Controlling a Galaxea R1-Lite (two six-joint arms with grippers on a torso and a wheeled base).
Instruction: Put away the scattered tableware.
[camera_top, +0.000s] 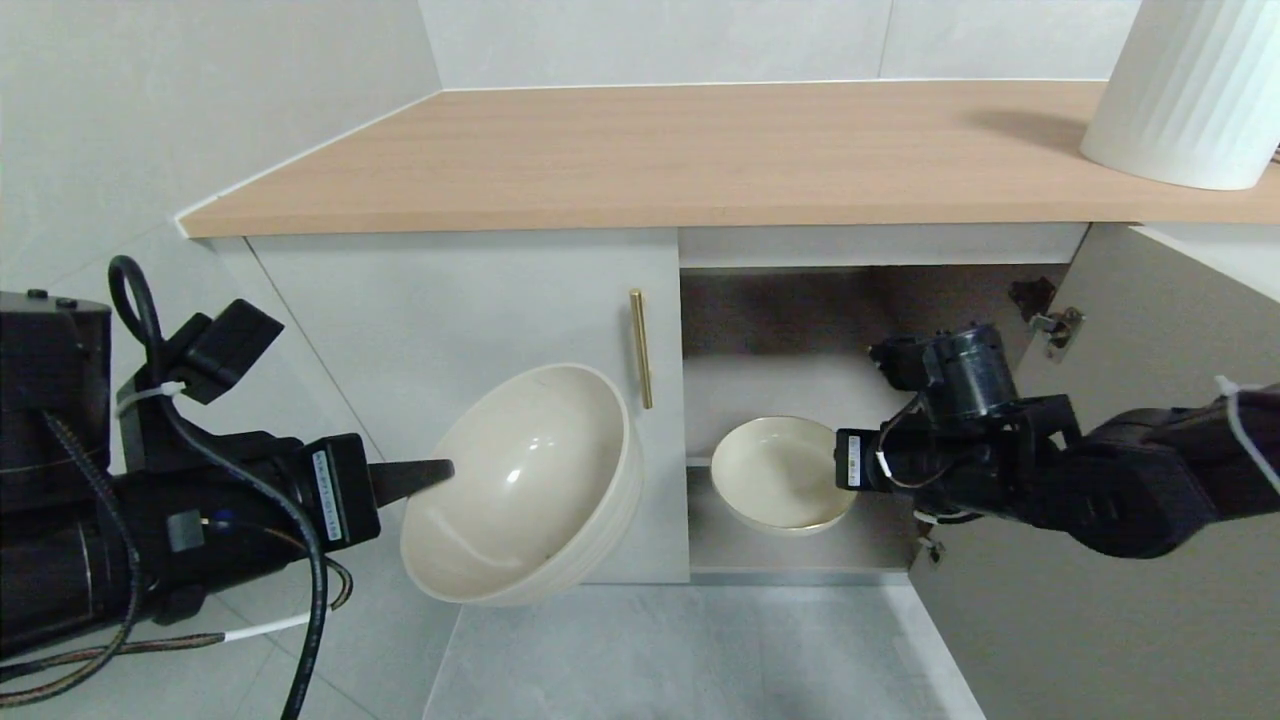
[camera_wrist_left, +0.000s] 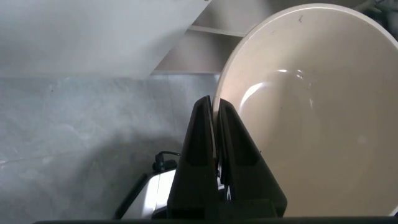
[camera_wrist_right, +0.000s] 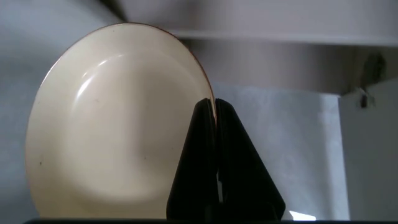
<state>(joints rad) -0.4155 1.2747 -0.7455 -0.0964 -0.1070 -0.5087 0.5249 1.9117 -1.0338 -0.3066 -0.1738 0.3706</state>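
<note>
**Operator:** What can't I make out from here?

**Spotter:** Start with the grey floor cabinet (camera_top: 460, 320) under its pale wooden worktop (camera_top: 700, 150). Your head view cuts both off on the right, and the back of the cabinet's open compartment lies in shadow. The white ribbed cylinder (camera_top: 1190, 90) on the worktop's right end is cropped at its top and side.

**Operator:** And the tableware?

**Spotter:** Your left gripper (camera_top: 440, 470) is clamped narrow on the rim of the large cream bowl (camera_top: 530, 480). You hold it tipped on edge in front of the cabinet's closed left door (camera_top: 400, 300), hollow towards you, so it hides the door's lower right part. Your right gripper (camera_top: 848, 460) pinches the rim of the smaller cream dish (camera_top: 775, 475), tilted in front of the cabinet's open compartment. You cannot tell how far the dish's lower edge is from the shelf.

**Operator:** How much room do I have?

**Spotter:** The bowl's rim comes just below the slim brass handle (camera_top: 641, 348) at the closed door's edge. The dish sits near the compartment's left wall, with a gap above it up to the cabinet's top rail. Your right arm lies close in front of the open door (camera_top: 1100, 560), swung out on the cabinet's right.
</note>
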